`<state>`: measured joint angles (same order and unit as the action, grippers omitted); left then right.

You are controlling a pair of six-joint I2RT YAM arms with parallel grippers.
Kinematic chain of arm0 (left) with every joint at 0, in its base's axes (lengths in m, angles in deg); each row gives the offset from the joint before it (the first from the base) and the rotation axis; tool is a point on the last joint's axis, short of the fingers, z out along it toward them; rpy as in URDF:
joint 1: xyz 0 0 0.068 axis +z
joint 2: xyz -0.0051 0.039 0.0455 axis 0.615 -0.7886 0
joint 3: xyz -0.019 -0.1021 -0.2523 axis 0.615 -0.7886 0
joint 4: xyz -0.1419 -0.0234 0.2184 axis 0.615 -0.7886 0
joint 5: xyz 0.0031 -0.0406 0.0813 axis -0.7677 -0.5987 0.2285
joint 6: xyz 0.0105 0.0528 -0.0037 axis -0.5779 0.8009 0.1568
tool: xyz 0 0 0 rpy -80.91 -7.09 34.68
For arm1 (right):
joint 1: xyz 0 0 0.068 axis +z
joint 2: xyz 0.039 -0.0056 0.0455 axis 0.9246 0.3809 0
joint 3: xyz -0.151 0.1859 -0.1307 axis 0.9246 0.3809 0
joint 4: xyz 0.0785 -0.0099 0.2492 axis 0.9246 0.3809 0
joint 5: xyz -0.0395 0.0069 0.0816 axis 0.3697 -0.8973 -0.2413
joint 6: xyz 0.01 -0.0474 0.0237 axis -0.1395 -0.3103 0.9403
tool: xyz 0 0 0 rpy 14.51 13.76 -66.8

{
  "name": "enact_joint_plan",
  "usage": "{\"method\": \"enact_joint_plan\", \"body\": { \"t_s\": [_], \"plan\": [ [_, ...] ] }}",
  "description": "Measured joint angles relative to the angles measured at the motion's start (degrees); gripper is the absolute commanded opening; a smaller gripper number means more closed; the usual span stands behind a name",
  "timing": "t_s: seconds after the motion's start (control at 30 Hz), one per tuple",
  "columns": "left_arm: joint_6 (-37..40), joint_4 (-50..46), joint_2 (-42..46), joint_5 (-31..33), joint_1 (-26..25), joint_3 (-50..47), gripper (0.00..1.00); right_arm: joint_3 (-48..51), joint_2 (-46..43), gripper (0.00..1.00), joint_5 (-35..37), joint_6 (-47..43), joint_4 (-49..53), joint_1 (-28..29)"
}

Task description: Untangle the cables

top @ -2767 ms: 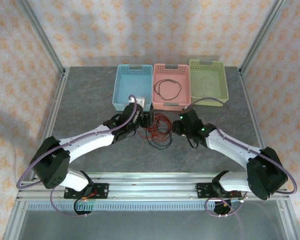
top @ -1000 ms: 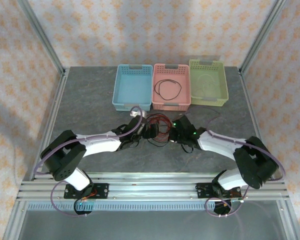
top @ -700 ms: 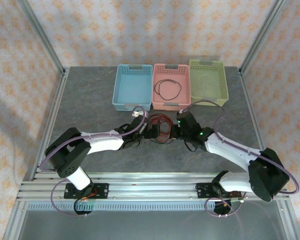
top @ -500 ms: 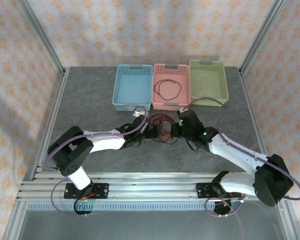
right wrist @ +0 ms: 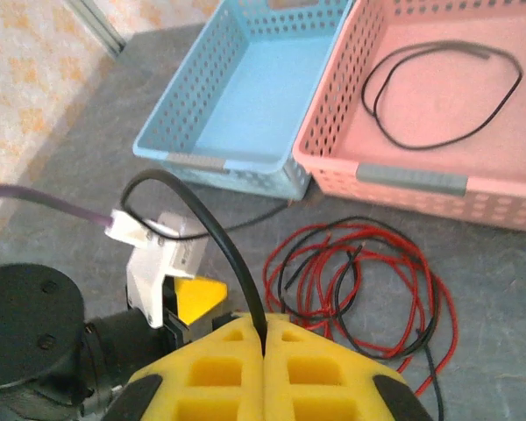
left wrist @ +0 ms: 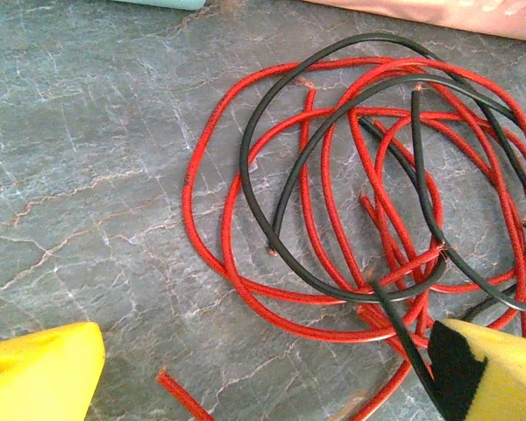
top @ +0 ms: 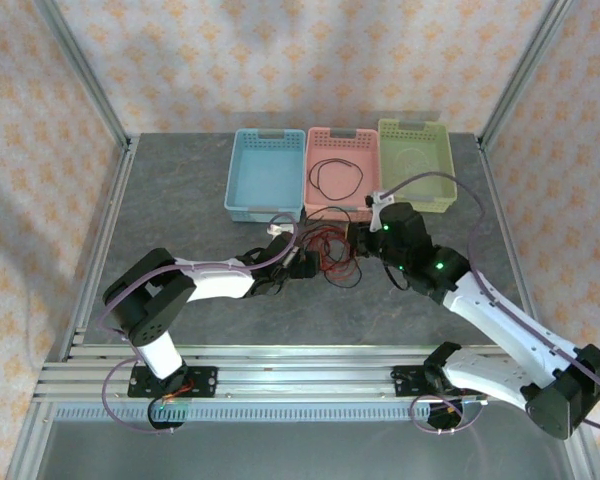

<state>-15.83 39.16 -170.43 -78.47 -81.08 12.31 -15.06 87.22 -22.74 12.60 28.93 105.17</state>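
A tangle of red cables (left wrist: 333, 219) and black cables (left wrist: 272, 167) lies on the grey table in front of the baskets, seen from above as a tangle (top: 332, 256). My left gripper (left wrist: 263, 381) is open and low at the tangle's near edge, with one yellow finger (left wrist: 486, 368) touching a black strand; from above this left gripper (top: 305, 264) sits left of the tangle. My right gripper (right wrist: 265, 338) is shut on a black cable (right wrist: 206, 219) that arcs up out of its pads. This right gripper (top: 356, 240) hovers raised over the tangle (right wrist: 359, 281).
Three baskets stand behind the tangle: blue (top: 248, 190), pink (top: 325, 200) holding a black cable loop (top: 337, 178), and green (top: 442, 170) with a faint whitish strand. The left arm's white camera mount (right wrist: 158, 254) is to the left of the right gripper and lower.
Both grippers closed in on the tangle. The right gripper has since risen with a black cable pinched, while the left gripper stays low and open.
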Motion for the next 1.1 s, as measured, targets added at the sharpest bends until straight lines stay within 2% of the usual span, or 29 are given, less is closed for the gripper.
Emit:
{"method": "enact_joint_plan", "body": {
  "t_s": [0.37, 0.6, 0.83, 1.1],
  "plan": [
    [0.00, -0.44, 1.18, 1.60, 0.00, -0.46, 0.96, -8.33, -1.20, 0.00, 14.08, -3.19, 9.09, 0.00],
    [1.64, -1.05, 12.96, 4.22, 0.00, -3.54, 0.96, -11.10, -1.20, 0.00, 21.62, -4.09, 12.55, -0.11],
    [3.85, -0.83, 22.12, 5.66, 0.11, -3.43, 0.99, -11.28, -1.01, 0.00, 21.92, -1.25, 11.63, -0.13],
    [4.79, 0.04, 23.21, 2.95, 3.72, -0.74, 0.99, -11.26, 2.45, 0.00, 20.33, 4.04, 6.27, -2.12]
  ]
}}
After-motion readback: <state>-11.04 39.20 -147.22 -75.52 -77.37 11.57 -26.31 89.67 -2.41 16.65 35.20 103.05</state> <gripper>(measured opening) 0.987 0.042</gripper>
